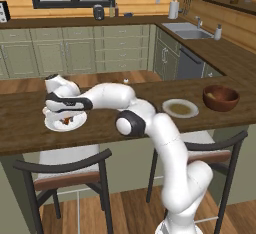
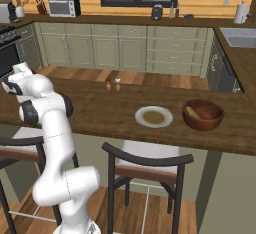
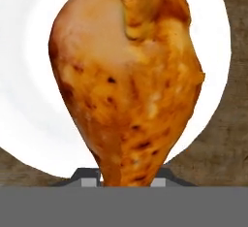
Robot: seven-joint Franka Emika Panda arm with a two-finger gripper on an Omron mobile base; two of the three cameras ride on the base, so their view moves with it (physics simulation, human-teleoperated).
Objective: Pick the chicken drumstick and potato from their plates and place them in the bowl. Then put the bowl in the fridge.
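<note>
Your gripper (image 3: 125, 178) is pinching the chicken drumstick (image 3: 128, 80) over the white plate (image 1: 54, 124). The potato (image 2: 193, 112) looks already in the bowl (image 2: 202, 115). Next you carry the drumstick there, then the fridge.

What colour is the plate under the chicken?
Plain white plate, under the orange-brown chicken drumstick; it shows best in the hand view.

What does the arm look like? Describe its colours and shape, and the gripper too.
The arm is glossy white, built of rounded, tube-like segments joined by dark grey to black joint rings; a round dark cap marks the elbow. The gripper sits under a white hand with a black band. In the hand view, its finger tips look small, dark and blocky. No cables show.
</note>
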